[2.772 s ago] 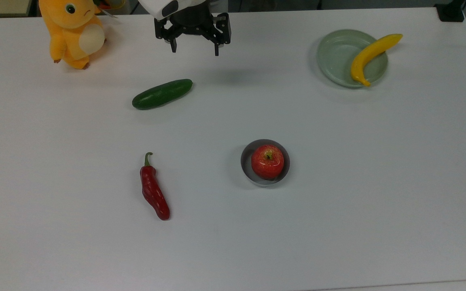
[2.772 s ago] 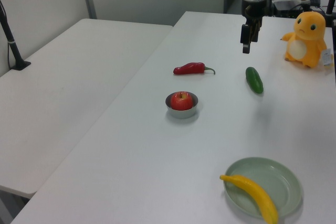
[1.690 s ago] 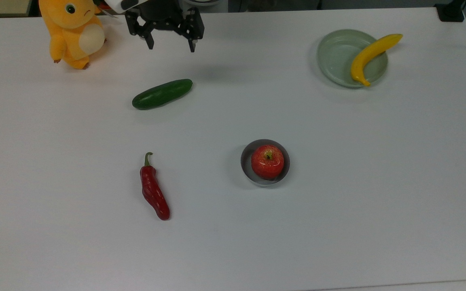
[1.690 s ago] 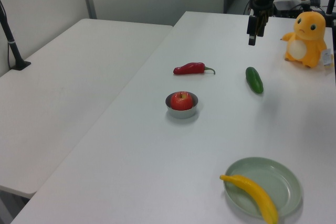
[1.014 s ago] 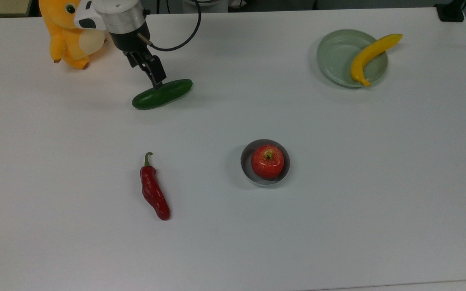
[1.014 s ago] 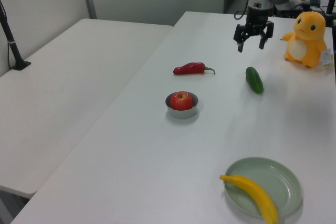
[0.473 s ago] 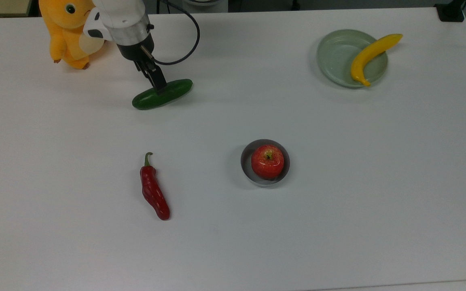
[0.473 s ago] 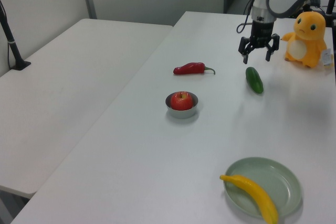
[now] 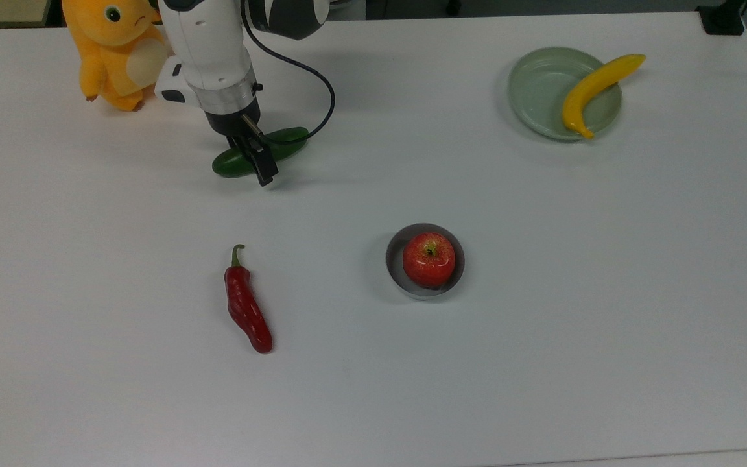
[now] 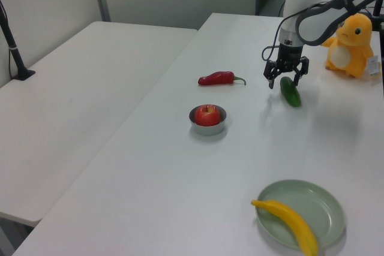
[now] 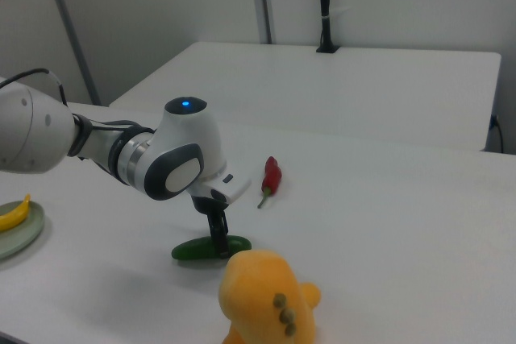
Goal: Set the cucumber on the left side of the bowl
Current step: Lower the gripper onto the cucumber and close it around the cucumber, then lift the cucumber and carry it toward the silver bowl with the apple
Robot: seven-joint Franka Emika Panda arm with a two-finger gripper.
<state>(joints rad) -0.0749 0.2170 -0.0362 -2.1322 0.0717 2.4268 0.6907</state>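
A: Where is the gripper point(image 10: 285, 80)?

B: We see it low over the cucumber point(image 10: 291, 92), down near the white table point(image 9: 542, 292). In the left view its two fingers point(image 10: 270, 80) stand wide apart, one on each side of the cucumber's far end. We cannot tell if they touch it.

A: And where is the cucumber?

B: It lies flat on the table. In the top view the cucumber point(image 9: 237, 161) is up and to the left of the bowl point(image 9: 395, 263), well apart from it. The arm point(image 9: 208, 45) covers its middle there. In the right view the cucumber point(image 11: 197, 250) lies just under the black finger point(image 11: 217, 231).

A: What is in the bowl?

B: We see a red apple point(image 9: 428, 259) in it. The bowl is small, round and grey.

A: What else is on the table?

B: A red chili point(image 9: 247, 308) lies to the top view's left of the bowl, lower than the cucumber. A yellow banana point(image 9: 591, 91) rests on a pale green plate point(image 9: 532, 91) far at the top view's right. An orange plush toy point(image 9: 117, 52) stands at the top view's left corner, near the arm.
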